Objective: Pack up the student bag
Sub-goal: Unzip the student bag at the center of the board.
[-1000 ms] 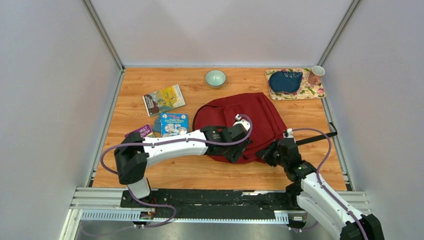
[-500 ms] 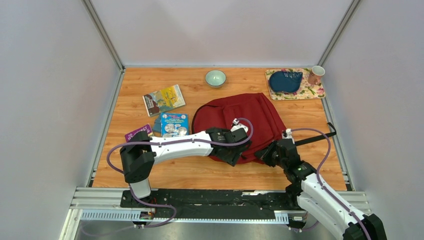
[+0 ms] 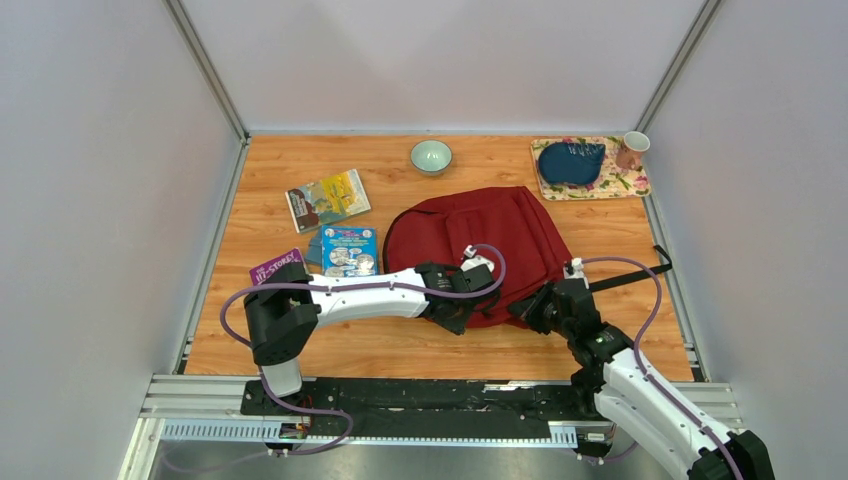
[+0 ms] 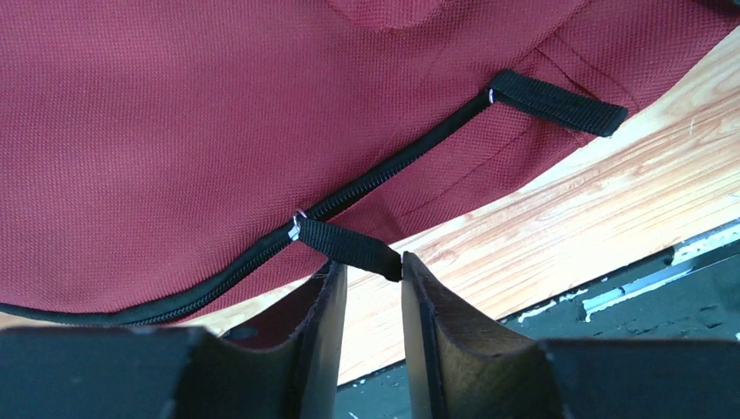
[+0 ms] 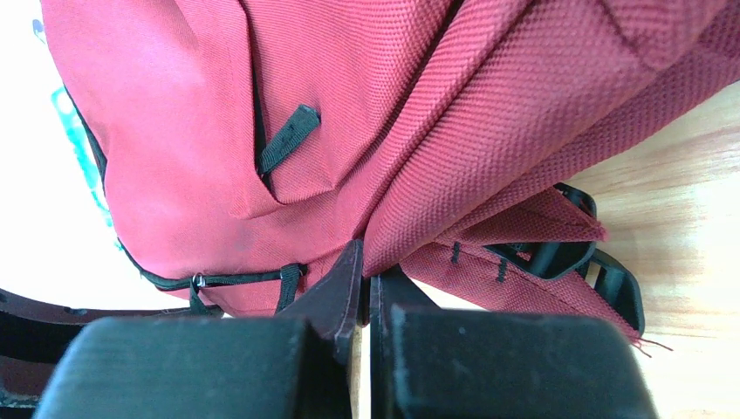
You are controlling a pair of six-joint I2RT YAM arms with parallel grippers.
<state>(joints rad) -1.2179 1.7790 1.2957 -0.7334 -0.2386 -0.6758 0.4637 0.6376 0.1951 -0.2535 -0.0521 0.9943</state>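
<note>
Seen from above, the bag (image 3: 470,225) lies flat on the wooden table (image 3: 400,345), a rounded, dark red hump of soft cloth a little right of the middle. The left gripper (image 3: 452,318) reaches across to its near edge, and the right gripper (image 3: 522,310) meets the near right corner. Three thin, glossy books (image 3: 328,198) lie to the left of the bag. At the far side stand a pale green bowl (image 3: 431,156), a floral mat (image 3: 620,183) with a dark blue pouch (image 3: 571,162) on it, and a cup (image 3: 632,149).

On the left wrist, the red cloth (image 4: 174,131) shows a fine, grainy weave. A black zipper (image 4: 393,166) runs across it as a raised cord, and a flat woven pull tab (image 4: 349,246) hangs from the slider. The dark, blunt fingers (image 4: 325,314) stand partly apart with a narrow gap. The tab's free end sits in that gap, touching the right-hand finger, and is not squeezed. A second flat tab (image 4: 558,102) lies further along the zipper. Pale wood grain shows below the bag's hem.

On the right wrist, the weave (image 5: 218,131) looks coarser, folded into thick ridges. The black fingers (image 5: 340,288) are closed to a thin slit, pinching a fold at the bag's edge. A small black tab (image 5: 288,140) sits on a pocket seam, and black plastic buckles (image 5: 567,253) poke out under a frayed red flap.
</note>
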